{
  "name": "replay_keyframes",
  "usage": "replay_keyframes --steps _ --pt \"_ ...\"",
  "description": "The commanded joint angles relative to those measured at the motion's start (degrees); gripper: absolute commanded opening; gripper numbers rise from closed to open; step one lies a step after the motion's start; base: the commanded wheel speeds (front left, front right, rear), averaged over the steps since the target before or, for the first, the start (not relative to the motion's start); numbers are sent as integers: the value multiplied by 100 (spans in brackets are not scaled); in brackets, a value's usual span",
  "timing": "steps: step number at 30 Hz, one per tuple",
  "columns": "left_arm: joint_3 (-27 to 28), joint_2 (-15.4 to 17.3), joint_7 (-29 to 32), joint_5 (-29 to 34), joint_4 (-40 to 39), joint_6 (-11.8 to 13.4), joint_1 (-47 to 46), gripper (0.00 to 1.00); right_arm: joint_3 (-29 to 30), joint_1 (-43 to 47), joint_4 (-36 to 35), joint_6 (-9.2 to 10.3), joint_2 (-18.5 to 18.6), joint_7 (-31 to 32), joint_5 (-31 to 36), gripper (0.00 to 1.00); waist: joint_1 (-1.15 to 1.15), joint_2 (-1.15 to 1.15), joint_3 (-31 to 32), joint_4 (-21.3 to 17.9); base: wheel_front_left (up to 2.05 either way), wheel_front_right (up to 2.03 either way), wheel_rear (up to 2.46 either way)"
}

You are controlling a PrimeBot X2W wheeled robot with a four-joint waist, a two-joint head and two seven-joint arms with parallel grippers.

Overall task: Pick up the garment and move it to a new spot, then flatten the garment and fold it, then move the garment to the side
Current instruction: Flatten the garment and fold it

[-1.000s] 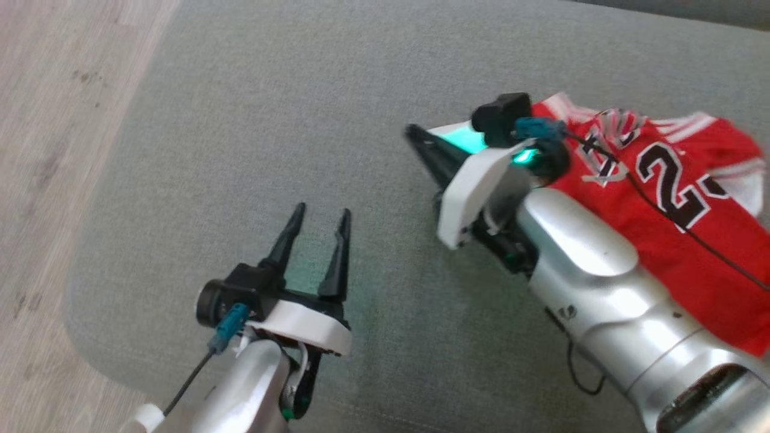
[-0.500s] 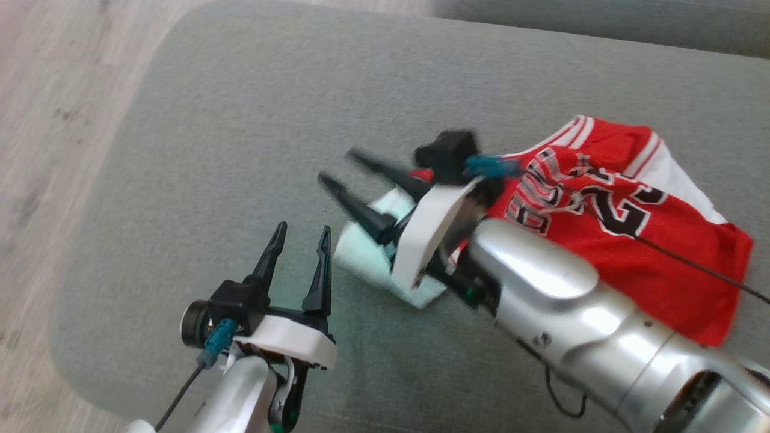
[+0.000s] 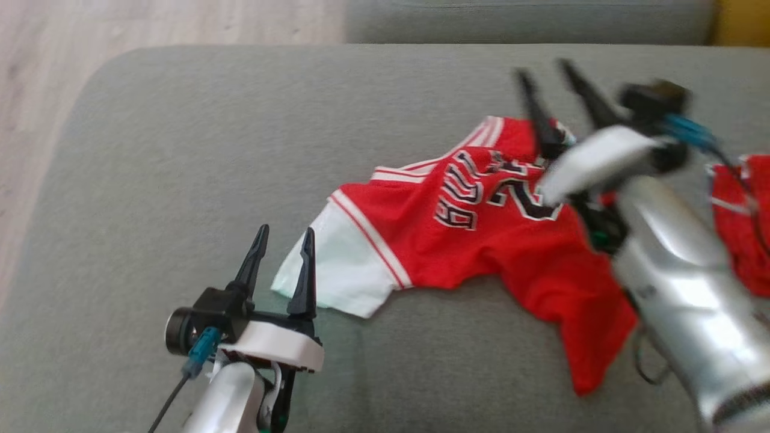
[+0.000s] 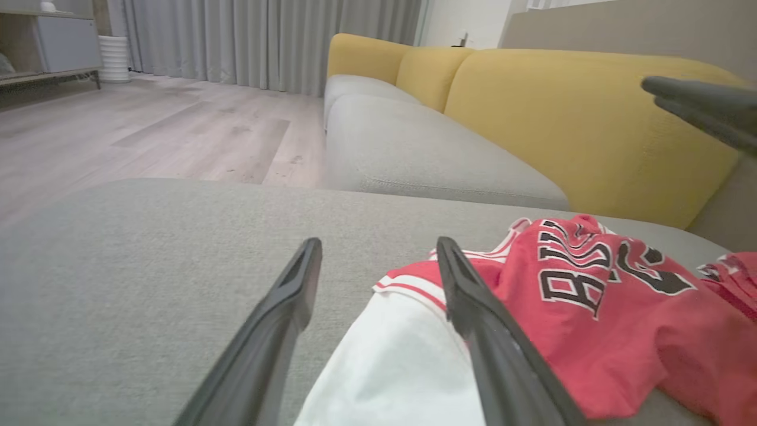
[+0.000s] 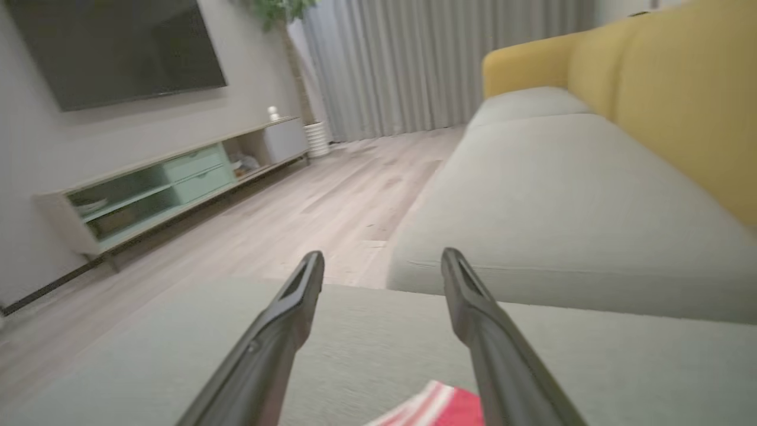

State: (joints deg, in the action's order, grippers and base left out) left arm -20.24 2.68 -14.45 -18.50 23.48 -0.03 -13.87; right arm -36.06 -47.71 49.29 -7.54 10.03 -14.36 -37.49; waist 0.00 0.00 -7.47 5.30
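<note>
A broad grey cushion takes up most of the head view, with pale wooden floor past its far left corner. In the left wrist view a second grey seat lies beyond it, backed by a yellow backrest. The right wrist view adds grey curtains, a dark screen on the wall and a low cabinet beneath it.

The red garment lies rumpled on the cushion, right of centre in the head view. Its white panel points toward the robot's left and its black-and-white lettering faces up. More red cloth shows at the right edge, past the silver forearm that crosses the garment's right side.

The right gripper, blurred, is above the garment's far edge with its fingers pointing away from the robot. Its fingers are spread wide with nothing between them. In its own wrist view a strip of red and white striped cloth shows low between the two fingers.

The left gripper sits at the lower left, also spread wide and holding nothing. Its right fingertip overlaps the corner of the white panel. In its wrist view the white cloth lies between and below the fingers. Whether a finger touches the cloth cannot be told.
</note>
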Motion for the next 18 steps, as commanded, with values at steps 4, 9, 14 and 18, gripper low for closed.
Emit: replay_keyframes --steps 4,9,14,18 --pt "276 20 -55 116 -232 -49 -30 100 1516 1146 -861 5 73 -61 900 100 0 0 95 -461 0 0 0" --pt "265 20 -55 161 -224 -101 4 100 2729 2137 -1560 5 -163 -61 1788 100 0 0 23 -606 0 0 0" --pt "165 20 -55 189 -220 -135 -119 100 3305 2213 -2000 5 -283 560 2438 100 0 0 -215 -520 0 0 0" --pt "63 20 -55 175 -176 -160 -238 100 3445 1861 -2006 5 -258 1448 2640 100 0 0 -454 -336 0 0 0"
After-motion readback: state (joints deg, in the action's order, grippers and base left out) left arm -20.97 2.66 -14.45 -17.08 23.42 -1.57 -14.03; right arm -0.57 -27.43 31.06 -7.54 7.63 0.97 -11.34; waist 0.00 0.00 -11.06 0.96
